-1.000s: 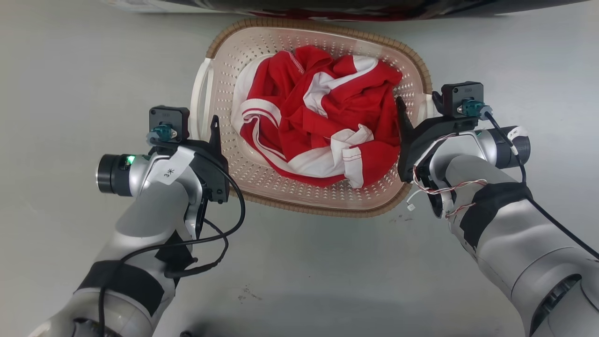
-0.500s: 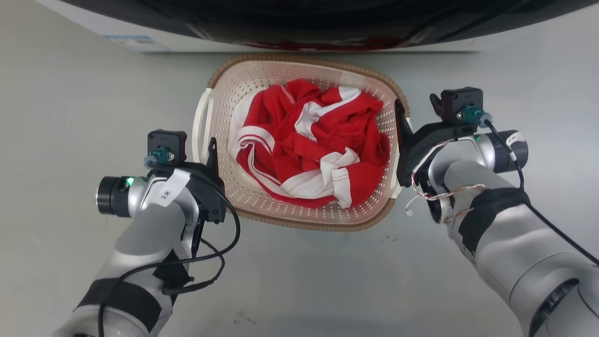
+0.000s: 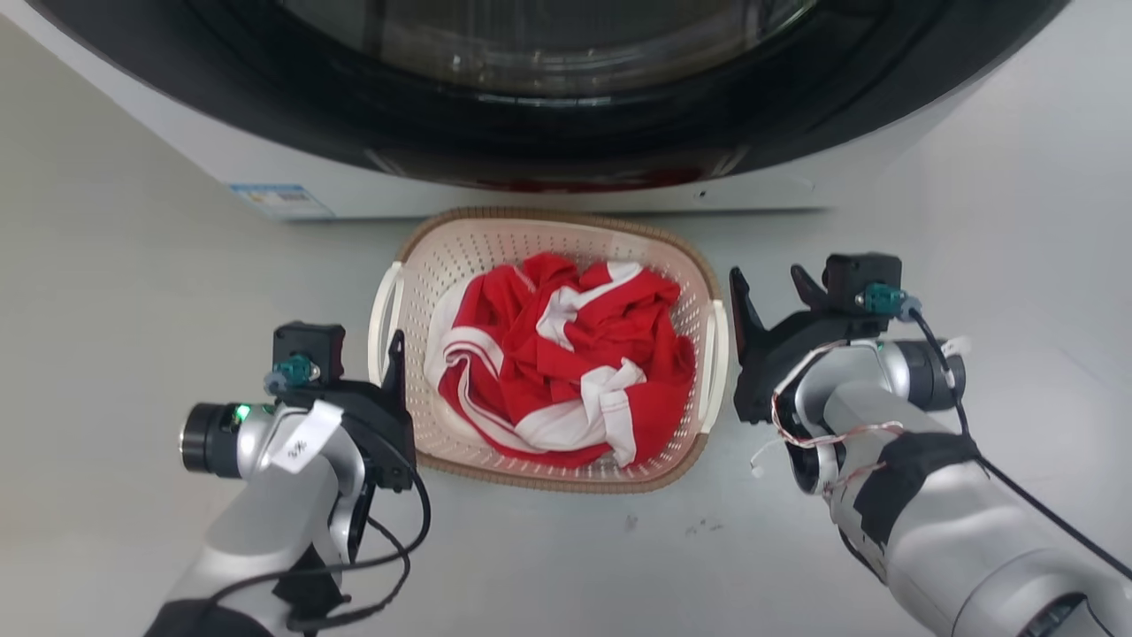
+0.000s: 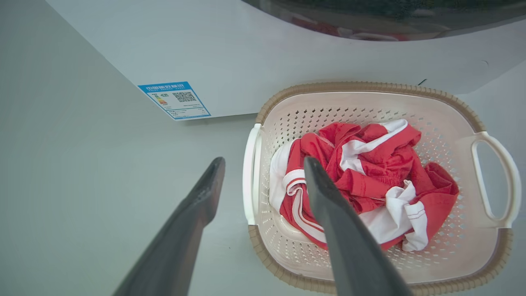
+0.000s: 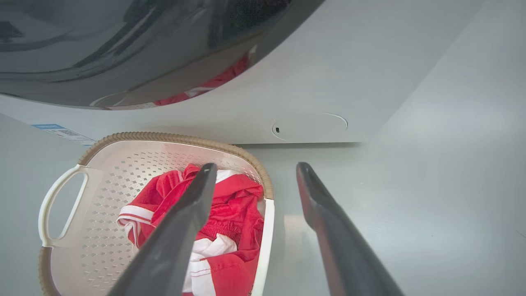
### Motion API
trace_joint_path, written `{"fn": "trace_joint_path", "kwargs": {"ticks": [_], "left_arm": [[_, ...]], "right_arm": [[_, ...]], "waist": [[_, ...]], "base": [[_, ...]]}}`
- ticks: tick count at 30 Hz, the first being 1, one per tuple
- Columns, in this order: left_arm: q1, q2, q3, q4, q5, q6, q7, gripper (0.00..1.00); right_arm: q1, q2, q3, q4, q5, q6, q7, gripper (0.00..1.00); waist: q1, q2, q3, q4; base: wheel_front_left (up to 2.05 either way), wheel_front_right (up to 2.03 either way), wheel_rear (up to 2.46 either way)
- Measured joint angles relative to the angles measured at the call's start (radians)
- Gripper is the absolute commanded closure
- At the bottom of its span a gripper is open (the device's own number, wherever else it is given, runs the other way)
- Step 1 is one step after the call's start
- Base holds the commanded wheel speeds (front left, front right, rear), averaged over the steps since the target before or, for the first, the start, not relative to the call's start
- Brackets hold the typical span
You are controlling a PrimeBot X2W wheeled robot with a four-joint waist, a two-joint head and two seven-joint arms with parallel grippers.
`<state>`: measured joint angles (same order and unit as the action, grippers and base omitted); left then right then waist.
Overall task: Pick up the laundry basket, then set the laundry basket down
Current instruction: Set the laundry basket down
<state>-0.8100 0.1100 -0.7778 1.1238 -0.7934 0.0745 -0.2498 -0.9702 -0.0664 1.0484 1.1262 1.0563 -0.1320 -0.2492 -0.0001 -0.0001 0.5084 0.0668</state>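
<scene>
Where: The basket (image 3: 531,252) sits on the floor (image 3: 133,292) just in front of the washer (image 3: 531,181), between the two arms.
Left gripper (image 4: 263,164): Fingers spread, gripping nothing. In the left wrist view they straddle the left handle (image 4: 248,176), one over the floor, one over the load.
Right gripper (image 3: 766,279): Fingers spread and empty, just beside the right handle (image 3: 718,354), not touching it.
Load: One crumpled red-and-white garment (image 3: 566,363), soft and likely of little weight.
Handling: Thin perforated plastic, probably light and a bit springy. The walls may flex if squeezed. The smooth white handles could slide in narrow fingers.
Where to hold: Both loop handles at once, one per gripper. Lifted level, the basket should not tip. The woven-look rim seems a poorer hold.
Hidden: The garment covers the basket's bottom. The right wrist view cuts off the near rim. The top edge of the head view crops the washer door. In that view one left finger sits behind the wrist.
Unclear: How high the left fingers stand above the handle, and what kind of garment it is.
</scene>
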Motion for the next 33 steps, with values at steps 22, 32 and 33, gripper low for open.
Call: {"fn": "trace_joint_path", "kwargs": {"ticks": [22, 32, 33], "left_arm": [[0.453, 0.072, 0.165, -0.456, 0.174, 0.049, 0.0, 0.0], [0.639, 0.08, 0.32, -0.625, 0.283, 0.049, 0.0, 0.0], [0.658, 0.078, 0.34, -0.643, 0.303, 0.049, 0.0, 0.0]], "right_arm": [[0.425, -0.08, -0.256, -0.294, -0.195, 0.0, 0.0, 0.0], [0.618, -0.091, -0.43, -0.474, -0.332, 0.0, 0.0, 0.0], [0.64, -0.091, -0.449, -0.495, -0.353, 0.0, 0.0, 0.0]], "waist": [[-0.0001, -0.0001, -0.321, -0.029], [-0.0001, -0.0001, -0.418, -0.036], [0.0, -0.0001, -0.426, -0.037]], "base": [[0.0, 0.0, 0.0], [0.0, 0.0, 0.0], [0.0, 0.0, 0.0]]}}
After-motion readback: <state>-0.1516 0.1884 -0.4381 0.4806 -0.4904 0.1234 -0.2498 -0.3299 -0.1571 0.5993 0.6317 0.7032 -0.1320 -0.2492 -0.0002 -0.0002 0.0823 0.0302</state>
